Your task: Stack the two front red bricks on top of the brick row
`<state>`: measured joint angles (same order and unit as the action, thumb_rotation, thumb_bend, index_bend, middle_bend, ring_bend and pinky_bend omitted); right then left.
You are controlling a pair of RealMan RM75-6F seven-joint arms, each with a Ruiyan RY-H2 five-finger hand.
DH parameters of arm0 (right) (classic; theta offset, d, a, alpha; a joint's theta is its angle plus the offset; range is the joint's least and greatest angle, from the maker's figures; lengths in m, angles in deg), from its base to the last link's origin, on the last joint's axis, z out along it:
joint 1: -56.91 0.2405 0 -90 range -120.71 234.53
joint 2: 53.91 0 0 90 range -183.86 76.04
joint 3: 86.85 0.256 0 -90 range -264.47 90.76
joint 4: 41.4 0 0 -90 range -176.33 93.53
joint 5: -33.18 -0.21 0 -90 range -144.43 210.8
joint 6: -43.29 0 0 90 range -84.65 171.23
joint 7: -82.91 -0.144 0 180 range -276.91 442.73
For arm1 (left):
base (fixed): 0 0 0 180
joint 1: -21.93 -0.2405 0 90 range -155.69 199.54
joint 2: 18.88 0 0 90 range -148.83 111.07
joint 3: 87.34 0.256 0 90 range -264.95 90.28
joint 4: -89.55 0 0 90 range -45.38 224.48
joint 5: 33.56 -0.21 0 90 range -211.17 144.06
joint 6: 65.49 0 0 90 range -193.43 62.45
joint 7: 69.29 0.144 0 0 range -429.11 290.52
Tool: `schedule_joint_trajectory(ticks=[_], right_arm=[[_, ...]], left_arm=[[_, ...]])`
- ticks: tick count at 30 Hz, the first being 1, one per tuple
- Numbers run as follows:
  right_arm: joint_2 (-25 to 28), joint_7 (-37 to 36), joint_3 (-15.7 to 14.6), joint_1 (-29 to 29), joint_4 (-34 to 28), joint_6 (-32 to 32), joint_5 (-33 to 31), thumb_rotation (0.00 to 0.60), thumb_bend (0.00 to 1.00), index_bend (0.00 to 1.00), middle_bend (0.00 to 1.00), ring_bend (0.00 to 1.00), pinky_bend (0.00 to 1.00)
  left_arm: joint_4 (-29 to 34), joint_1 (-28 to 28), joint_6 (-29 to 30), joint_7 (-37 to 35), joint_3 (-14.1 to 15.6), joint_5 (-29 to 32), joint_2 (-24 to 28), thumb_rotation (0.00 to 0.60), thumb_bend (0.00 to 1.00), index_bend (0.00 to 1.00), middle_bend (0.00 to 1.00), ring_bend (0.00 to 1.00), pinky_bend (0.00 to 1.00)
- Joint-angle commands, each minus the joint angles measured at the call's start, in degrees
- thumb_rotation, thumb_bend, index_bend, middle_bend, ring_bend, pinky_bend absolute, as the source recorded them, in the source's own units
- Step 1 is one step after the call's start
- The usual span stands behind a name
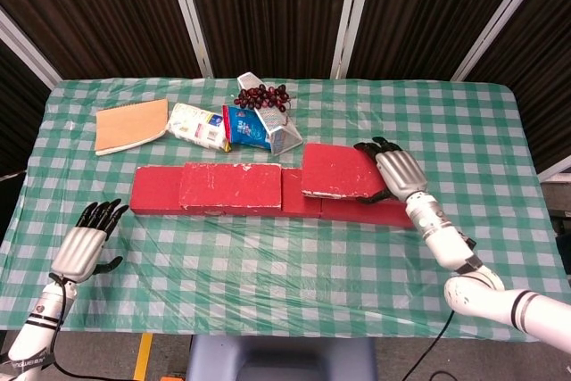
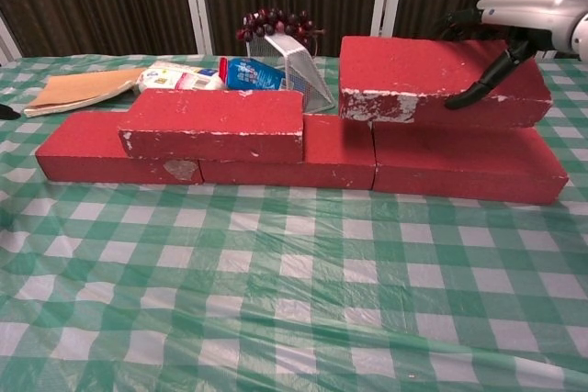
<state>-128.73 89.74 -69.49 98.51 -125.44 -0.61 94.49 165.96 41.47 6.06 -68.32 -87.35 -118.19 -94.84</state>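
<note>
A row of red bricks [image 1: 300, 193] [image 2: 339, 153] lies across the middle of the checkered table. One red brick [image 1: 230, 187] [image 2: 213, 125] lies stacked on the row's left part. My right hand [image 1: 396, 172] [image 2: 510, 20] grips a second red brick [image 1: 339, 171] [image 2: 418, 79] by its right end and holds it just above the row's right part, roughly level. My left hand [image 1: 85, 244] hovers open over the table's front left corner, holding nothing; only its fingertips show in the chest view.
Behind the row stand a white wire basket [image 1: 282, 134] [image 2: 296, 66] with dark grapes [image 1: 262, 96] [image 2: 274, 23], a blue packet [image 1: 244, 126] [image 2: 250, 72], a white packet [image 1: 198, 124] and a tan notebook [image 1: 130, 125] [image 2: 81, 88] at the back left.
</note>
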Motion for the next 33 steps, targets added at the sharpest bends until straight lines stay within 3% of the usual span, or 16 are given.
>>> schedule_joint_trajectory(ticks=[1,16,33], right_arm=[[-1.6,-0.2,-0.5,1.7,2.6,2.3,-1.1,0.600,0.14,0.50,0.36,0.18,0.29],[-2.3,-9.3,-2.2,2.4,4.4,7.3,-0.4,0.600,0.14,0.50,0.36,0.18,0.29],[-3.6,-8.6,-3.9,4.2,5.2,6.9,-0.8,0.600,0.14,0.44,0.36,0.18,0.29]], left_arm=[[-0.2,0.0,-0.2,0.1,-0.1,0.1,-0.1,0.600,0.23,0.00,0.00,0.00,0.05],[-0.4,0.0,-0.7,-0.5,-0.3,-0.1,0.0,0.600,0.23,0.00,0.00,0.00,0.05],[-0.5,0.1,-1.5,-0.7,-0.3,-0.2,0.0,0.600,0.23,0.00,0.00,0.00,0.05]])
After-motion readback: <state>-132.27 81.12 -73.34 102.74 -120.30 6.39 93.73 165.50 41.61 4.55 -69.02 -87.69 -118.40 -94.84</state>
